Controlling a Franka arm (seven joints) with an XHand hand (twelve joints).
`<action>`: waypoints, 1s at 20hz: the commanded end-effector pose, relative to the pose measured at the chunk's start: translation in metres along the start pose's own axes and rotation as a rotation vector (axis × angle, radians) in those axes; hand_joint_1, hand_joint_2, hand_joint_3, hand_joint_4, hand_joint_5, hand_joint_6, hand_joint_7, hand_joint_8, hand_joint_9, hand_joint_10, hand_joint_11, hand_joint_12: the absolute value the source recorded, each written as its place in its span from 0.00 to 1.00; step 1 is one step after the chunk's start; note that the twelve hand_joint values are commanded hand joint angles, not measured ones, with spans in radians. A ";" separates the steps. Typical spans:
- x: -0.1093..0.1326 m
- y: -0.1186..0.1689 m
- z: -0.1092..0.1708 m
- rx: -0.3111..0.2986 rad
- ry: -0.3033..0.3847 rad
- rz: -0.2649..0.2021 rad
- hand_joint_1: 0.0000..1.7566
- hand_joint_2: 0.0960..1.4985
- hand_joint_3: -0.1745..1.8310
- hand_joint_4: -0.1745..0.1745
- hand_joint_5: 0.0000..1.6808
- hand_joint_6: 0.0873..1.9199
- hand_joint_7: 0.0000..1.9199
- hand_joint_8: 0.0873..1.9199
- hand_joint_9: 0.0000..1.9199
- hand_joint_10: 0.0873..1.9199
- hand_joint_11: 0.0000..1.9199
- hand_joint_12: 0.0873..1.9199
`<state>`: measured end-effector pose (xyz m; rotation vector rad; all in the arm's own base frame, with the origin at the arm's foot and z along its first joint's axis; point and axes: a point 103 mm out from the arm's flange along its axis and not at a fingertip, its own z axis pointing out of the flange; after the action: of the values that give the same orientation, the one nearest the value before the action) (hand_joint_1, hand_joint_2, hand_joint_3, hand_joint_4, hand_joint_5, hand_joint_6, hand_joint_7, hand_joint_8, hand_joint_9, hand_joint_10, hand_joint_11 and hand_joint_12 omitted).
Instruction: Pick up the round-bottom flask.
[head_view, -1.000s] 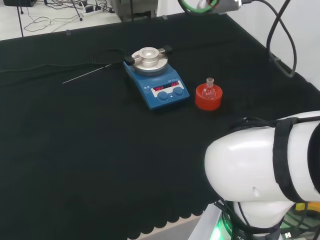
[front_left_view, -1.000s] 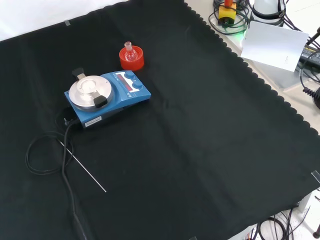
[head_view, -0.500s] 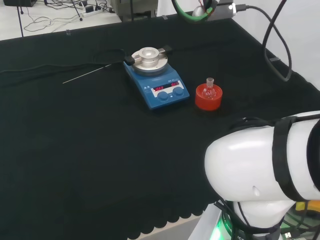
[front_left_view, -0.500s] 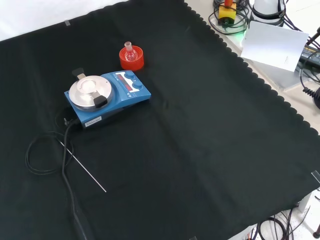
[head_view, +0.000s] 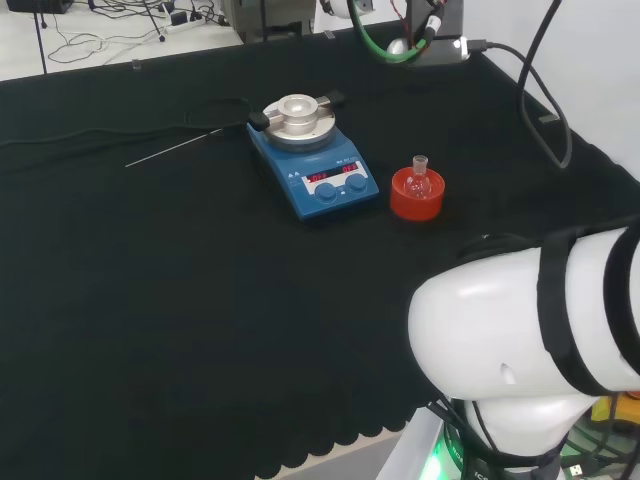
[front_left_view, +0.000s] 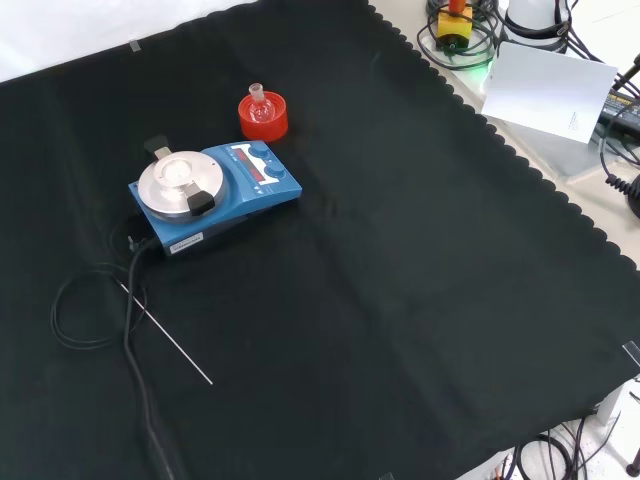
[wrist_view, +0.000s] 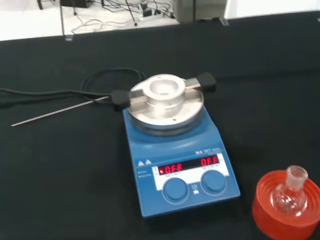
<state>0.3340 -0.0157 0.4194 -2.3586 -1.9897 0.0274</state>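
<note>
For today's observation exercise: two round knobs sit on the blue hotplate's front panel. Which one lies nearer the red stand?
In the wrist view, the knob on the side facing the red stand; the other knob sits farther away.

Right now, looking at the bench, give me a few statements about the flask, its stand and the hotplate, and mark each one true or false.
1. The round-bottom flask sits upright in the red ribbed stand. True.
2. The flask lies on its side on the black cloth. False: it stands neck up in the stand.
3. In the head view, the stand is to the right of the blue hotplate. True.
4. The flask rests on the hotplate's metal top. False: it stands apart from the hotplate.
5. A thin metal rod lies on the cloth. True.
</note>
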 end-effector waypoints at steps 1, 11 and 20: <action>-0.032 0.034 0.040 0.027 0.021 0.066 0.07 0.85 0.23 0.40 0.21 0.17 0.01 0.26 0.08 0.34 0.00 0.65; -0.081 0.094 0.083 0.031 0.010 0.122 0.17 0.81 0.21 0.39 0.23 0.18 0.03 0.27 0.10 0.34 0.00 0.67; -0.106 0.118 0.126 0.043 0.029 0.135 0.33 0.70 0.20 0.37 0.26 0.18 0.05 0.28 0.13 0.34 0.00 0.68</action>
<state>0.4135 -0.1090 0.3050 -2.4219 -1.8095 0.0734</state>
